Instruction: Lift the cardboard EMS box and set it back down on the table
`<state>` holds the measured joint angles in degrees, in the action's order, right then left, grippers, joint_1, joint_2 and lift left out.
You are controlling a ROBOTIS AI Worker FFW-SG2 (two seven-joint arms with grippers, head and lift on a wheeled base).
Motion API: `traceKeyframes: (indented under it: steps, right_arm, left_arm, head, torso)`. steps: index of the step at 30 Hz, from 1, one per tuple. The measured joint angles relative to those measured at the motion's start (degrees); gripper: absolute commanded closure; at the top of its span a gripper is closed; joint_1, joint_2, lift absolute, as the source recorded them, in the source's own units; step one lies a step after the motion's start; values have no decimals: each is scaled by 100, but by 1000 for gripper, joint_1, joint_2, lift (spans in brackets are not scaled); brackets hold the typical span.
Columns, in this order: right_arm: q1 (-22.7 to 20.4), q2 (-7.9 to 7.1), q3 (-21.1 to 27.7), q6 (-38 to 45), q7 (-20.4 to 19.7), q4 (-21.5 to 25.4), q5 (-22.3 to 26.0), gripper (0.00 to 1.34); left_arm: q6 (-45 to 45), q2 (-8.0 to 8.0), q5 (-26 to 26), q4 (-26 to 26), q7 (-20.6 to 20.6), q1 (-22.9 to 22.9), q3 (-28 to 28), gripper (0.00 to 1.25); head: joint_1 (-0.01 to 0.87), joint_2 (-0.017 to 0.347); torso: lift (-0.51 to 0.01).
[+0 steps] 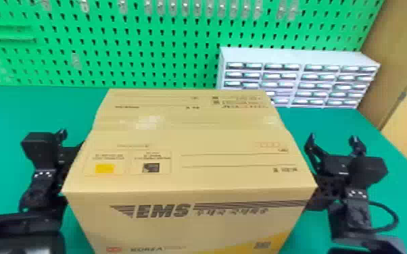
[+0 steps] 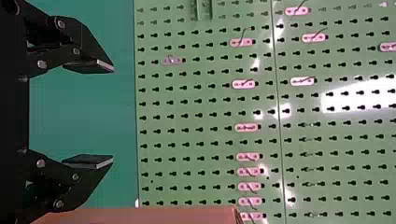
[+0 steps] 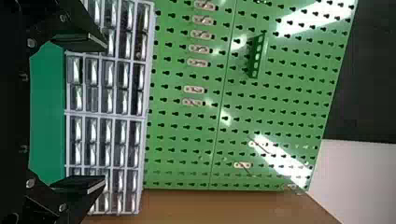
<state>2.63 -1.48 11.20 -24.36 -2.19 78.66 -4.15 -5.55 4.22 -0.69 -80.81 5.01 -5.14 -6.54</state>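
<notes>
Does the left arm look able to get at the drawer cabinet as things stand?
Probably not directly: the left gripper is left of the cardboard box, which lies between it and the drawer cabinet at back right.

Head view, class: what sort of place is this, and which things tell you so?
Probably a workshop or lab workbench: a perforated green pegboard rises behind a smooth teal tabletop, with a pale cabinet of small drawers before the board.
</notes>
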Motion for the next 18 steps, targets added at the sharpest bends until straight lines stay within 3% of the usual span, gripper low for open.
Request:
traceKeyframes:
  steps: [18]
  right_arm:
    - [97,-34,-272,148,0,-21,-16,279]
  left_arm:
    - [10,0,-137,117,163,-128,452,552]
  head:
    - [678,-14]
  torso:
    - [-88]
